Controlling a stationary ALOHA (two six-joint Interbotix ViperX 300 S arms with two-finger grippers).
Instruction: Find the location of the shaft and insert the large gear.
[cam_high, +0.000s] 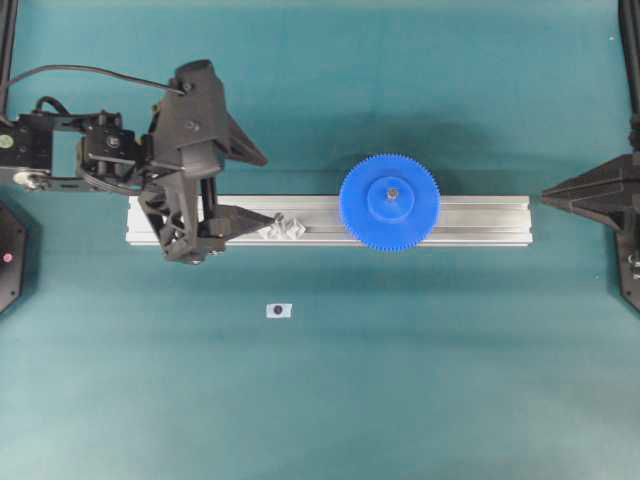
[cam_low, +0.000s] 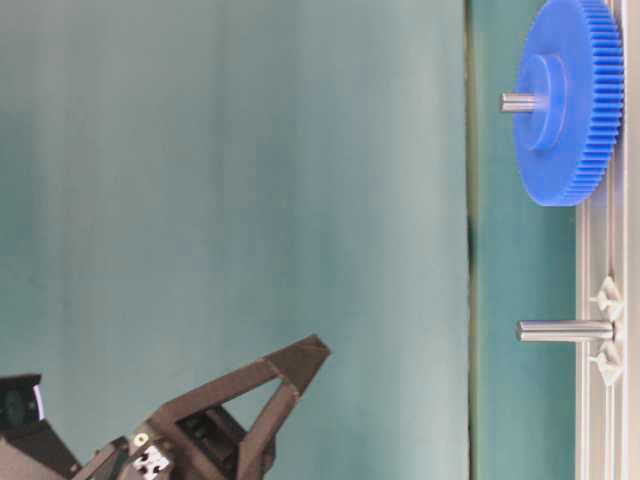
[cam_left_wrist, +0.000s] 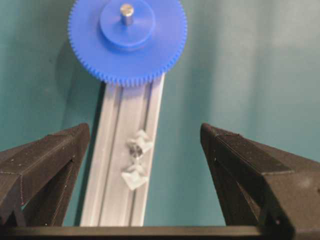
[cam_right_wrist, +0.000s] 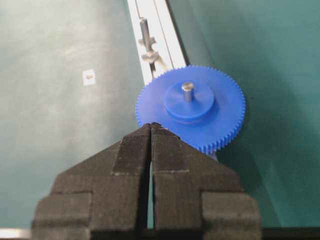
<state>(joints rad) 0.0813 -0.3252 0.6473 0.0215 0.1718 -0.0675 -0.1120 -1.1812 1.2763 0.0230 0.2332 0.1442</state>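
Teal mat (cam_high: 400, 380) under grey aluminium rail (cam_high: 480, 220)

No readable text anywhere I look.
My only mark is a white tag (cam_high: 279, 310) with a dark dot, lying near the rail (cam_high: 480, 222), wordless.

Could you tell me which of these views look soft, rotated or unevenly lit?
Table-level view: turned sideways, so the rail runs vertically, backdrop unevenly lit. Left wrist view: left gripper fingers blurred, bare shaft soft. Right wrist view: large gear sharp, far rail end hazy. Overhead view: evenly lit, mild gear shadow.
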